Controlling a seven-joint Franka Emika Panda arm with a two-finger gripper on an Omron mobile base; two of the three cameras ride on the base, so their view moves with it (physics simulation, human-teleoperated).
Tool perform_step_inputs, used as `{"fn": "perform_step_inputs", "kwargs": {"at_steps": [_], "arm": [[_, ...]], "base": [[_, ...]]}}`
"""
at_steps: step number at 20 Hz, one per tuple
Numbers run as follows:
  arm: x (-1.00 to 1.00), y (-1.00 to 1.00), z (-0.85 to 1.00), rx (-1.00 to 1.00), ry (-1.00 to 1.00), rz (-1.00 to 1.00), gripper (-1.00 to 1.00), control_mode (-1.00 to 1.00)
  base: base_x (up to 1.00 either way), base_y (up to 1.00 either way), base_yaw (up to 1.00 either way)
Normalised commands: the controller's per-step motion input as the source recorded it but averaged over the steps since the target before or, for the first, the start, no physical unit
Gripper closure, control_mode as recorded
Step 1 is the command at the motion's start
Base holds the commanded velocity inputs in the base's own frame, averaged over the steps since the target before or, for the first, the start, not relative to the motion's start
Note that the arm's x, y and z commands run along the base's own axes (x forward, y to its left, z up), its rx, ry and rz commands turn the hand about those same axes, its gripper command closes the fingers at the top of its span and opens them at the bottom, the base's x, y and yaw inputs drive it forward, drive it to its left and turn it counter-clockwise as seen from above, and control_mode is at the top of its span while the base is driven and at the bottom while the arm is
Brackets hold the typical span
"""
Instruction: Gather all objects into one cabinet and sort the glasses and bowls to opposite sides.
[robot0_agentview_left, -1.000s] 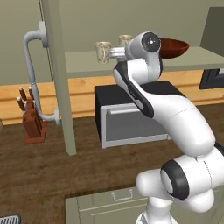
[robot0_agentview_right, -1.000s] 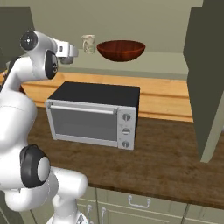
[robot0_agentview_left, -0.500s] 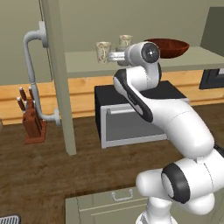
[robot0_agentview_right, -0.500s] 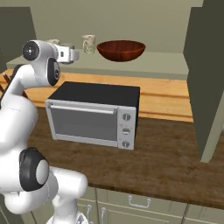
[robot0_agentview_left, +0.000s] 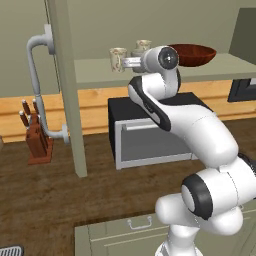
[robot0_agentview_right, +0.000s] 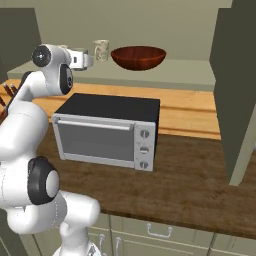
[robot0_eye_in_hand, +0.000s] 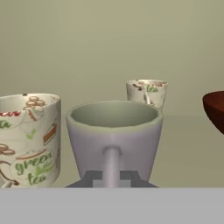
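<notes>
My gripper is shut on the handle of the pale grey mug, one finger on each side of it. The mug is at the level of the cabinet shelf. A cream speckled glass stands close to its left, and a second glass stands farther back. The dark red-brown bowl is at the right edge. From the base, my gripper reaches over the shelf between the near glass and the far glass, left of the red-brown bowl. From the right side I see my gripper, a glass and the red-brown bowl.
The open cabinet door with its curved grey handle stands left of the arm, and another door hangs at the right. A toaster oven sits on the wooden counter under the shelf. A knife block is at the left.
The gripper has stayed at the shelf, shut on the handle of the grey mug. The wrist dropped slightly and the elbow shifted. The glasses and the red-brown bowl have not moved.
</notes>
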Motion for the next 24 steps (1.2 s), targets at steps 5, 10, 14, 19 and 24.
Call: {"fn": "perform_step_inputs", "kwargs": {"at_steps": [5,10,14,19,24], "arm": [[0.00,0.00,0.00,0.00,0.00,0.00,-1.00,-1.00],[0.00,0.00,0.00,0.00,0.00,0.00,-1.00,-1.00],[0.00,0.00,0.00,0.00,0.00,0.00,-1.00,-1.00],[-0.19,-0.08,0.01,0.00,0.00,0.00,-1.00,-1.00],[-0.39,-0.14,0.00,0.00,0.00,-0.01,-1.00,-1.00]], "base": [[0.00,0.00,0.00],[0.00,0.00,0.00],[0.00,0.00,0.00],[0.00,0.00,0.00],[0.00,0.00,0.00]]}}
